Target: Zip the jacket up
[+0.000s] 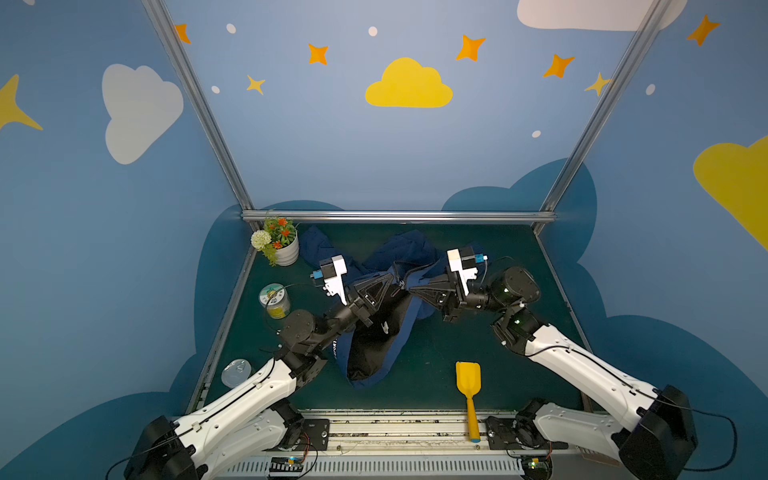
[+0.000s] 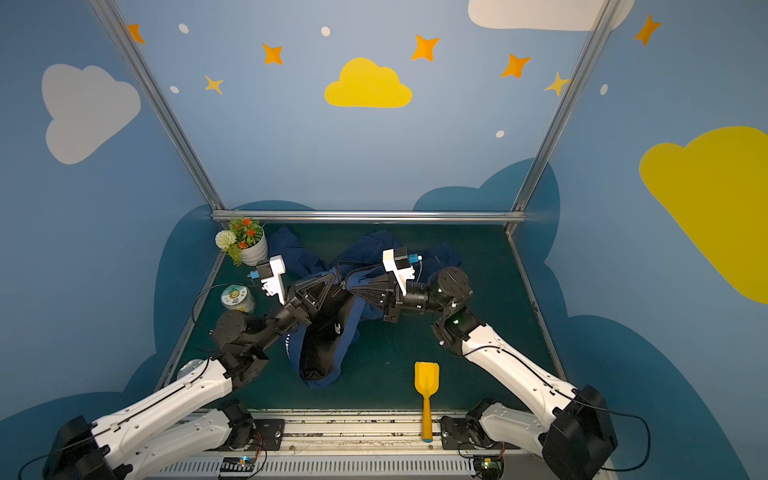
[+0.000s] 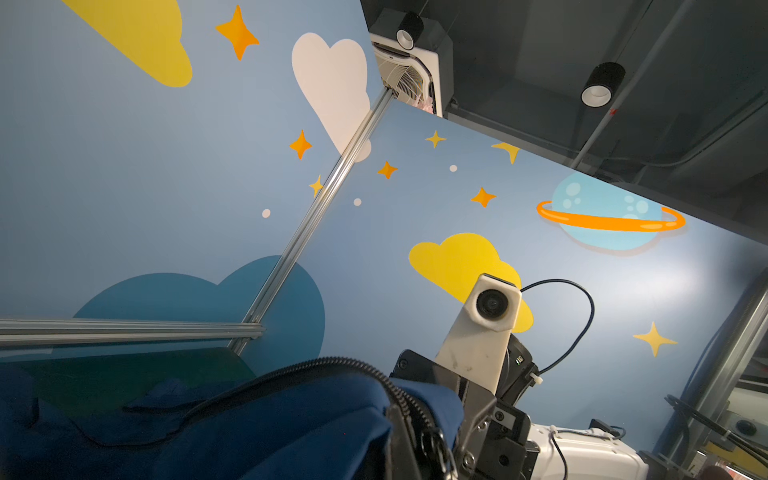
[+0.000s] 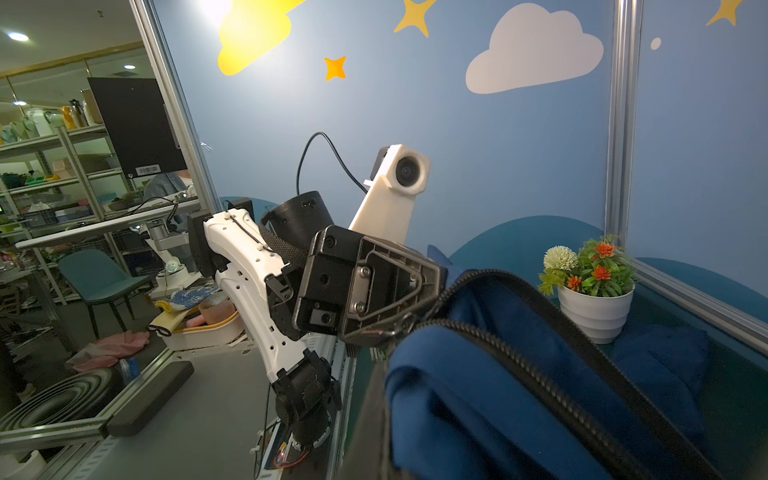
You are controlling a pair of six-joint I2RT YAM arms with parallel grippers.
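The jacket (image 1: pixel 374 332) lies in the middle of the green worktop (image 1: pixel 511 365), open, with its black lining facing up. It reaches from near the back rail (image 1: pixel 399 216) almost to the front edge. One part of its zipper edge is lifted off the worktop, between the two arms.

The left fingers (image 1: pixel 390 279) are closed on this raised edge, at the zipper. The right fingers (image 1: pixel 415 289) are closed on the blue cloth just beside them. The two tips almost meet over the jacket.

The right front part of the worktop is bare, and so is a strip along the right edge. On the left side the room is narrow. A white flower pot (image 1: pixel 287 251) stands in the back left corner, and a fold of the jacket lies just beside it. A jar (image 1: pixel 274 300) with a green and white lid stands near the left edge, close to the left arm's wrist. A flat round clear lid (image 1: pixel 235 372) lies at the front left, beside the left arm. A yellow scoop (image 1: pixel 468 380) lies at the front, right of the jacket, with its handle over the front edge.

By count: one jacket, one pot, one jar, one lid, one scoop, two arms.
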